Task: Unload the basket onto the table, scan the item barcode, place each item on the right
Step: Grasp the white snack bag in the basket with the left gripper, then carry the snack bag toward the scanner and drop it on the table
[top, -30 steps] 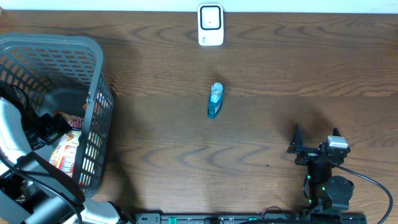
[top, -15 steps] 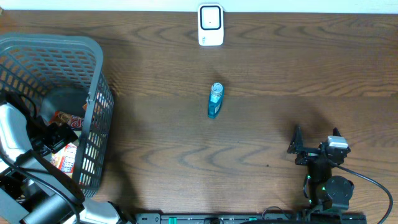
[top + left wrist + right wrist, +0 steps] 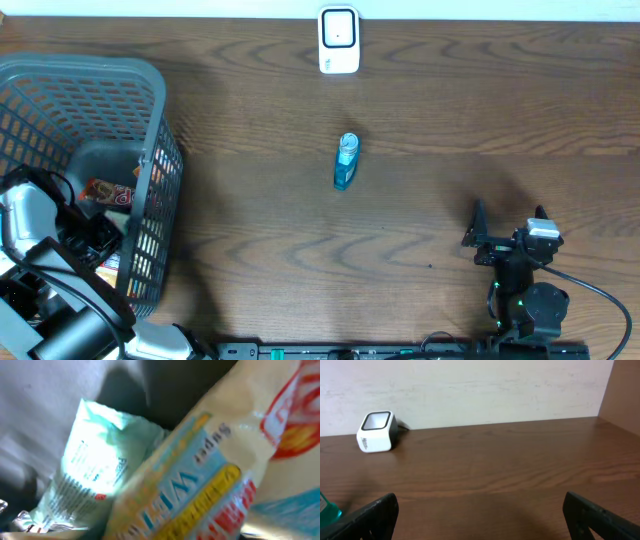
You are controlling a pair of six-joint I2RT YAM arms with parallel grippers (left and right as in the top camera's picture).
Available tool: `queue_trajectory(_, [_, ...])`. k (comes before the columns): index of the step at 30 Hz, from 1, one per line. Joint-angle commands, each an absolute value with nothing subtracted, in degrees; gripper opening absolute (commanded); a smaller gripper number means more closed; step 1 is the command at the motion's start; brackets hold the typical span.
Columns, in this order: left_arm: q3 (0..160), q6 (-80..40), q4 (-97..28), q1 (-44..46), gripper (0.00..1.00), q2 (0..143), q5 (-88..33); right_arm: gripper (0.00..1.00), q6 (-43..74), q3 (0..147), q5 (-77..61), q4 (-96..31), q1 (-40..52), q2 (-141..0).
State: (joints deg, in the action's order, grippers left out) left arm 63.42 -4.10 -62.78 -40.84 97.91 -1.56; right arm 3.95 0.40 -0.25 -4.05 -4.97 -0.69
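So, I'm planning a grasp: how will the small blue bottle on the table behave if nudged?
The blue bottle lies on its side and looks round, so it would probably roll. It looks like small clear plastic, so likely light and stiff.

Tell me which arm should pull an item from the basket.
Left. The left gripper is down inside the basket among the snack packets; the right gripper sits open across the table.

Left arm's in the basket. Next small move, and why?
Probably close firmly on the yellow snack packet before any lift: the left gripper sits low inside the basket, the packet fills its wrist view, and the scanner stands far across the table.
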Motion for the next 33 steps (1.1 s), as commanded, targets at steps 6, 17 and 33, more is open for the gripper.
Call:
queue_trajectory(6, [70.94, -5.26, -67.51, -41.34, 0.07, 97.78, 0.47, 0.99, 4.67, 0.32, -0.40, -4.32, -5.28, -0.32])
queue_trajectory(17, [99.81, -5.26, -72.71, -41.34, 0.08, 90.15, -10.85, 0.99, 4.67, 0.32, -0.40, -4.32, -5.28, -0.32])
queue_trajectory(33, [102.83, -8.67, -48.90, -30.72, 0.08, 65.28, -59.81, 0.99, 4.67, 0.32, -0.40, -4.32, -5.28, -0.32])
